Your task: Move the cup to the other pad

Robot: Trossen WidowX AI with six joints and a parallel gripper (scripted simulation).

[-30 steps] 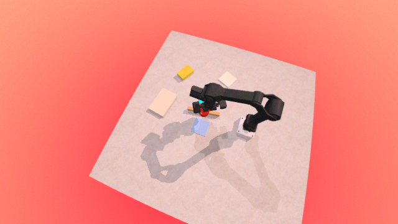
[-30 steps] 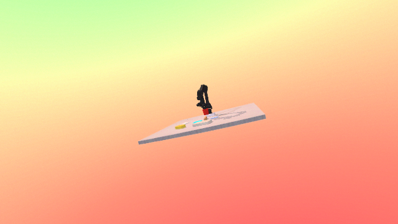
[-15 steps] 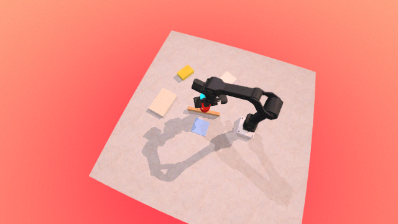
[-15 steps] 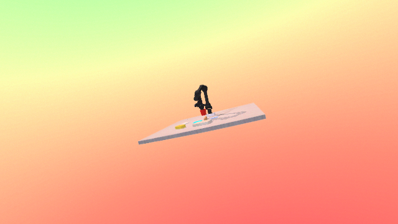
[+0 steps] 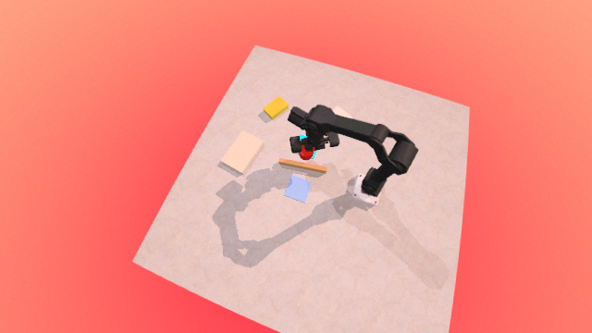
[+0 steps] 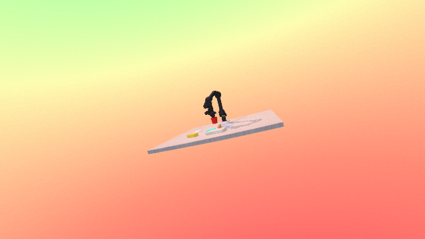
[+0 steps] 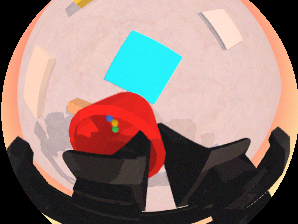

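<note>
The red cup (image 5: 305,154) (image 6: 214,120) (image 7: 131,102) hangs above the table, with its open top showing in the wrist view. My gripper (image 5: 307,146) (image 6: 213,116) (image 7: 153,127) is shut on the cup's wall. A few marbles (image 7: 115,123), blue, orange and green, lie inside the cup. The cyan pad (image 5: 302,138) (image 6: 211,129) (image 7: 143,66) is partly hidden behind the gripper and cup in the top view, and lies just beyond the cup's rim in the wrist view. The light blue pad (image 5: 298,190) (image 6: 228,125) lies across the orange bar from it, with nothing standing on it.
The low orange bar (image 5: 302,166) (image 6: 219,126) (image 7: 77,106) lies between the pads. A tan block (image 5: 242,153) (image 6: 215,132) (image 7: 39,80), a yellow block (image 5: 276,107) (image 6: 192,135) and a cream block (image 5: 342,112) (image 7: 223,29) lie around the cyan pad.
</note>
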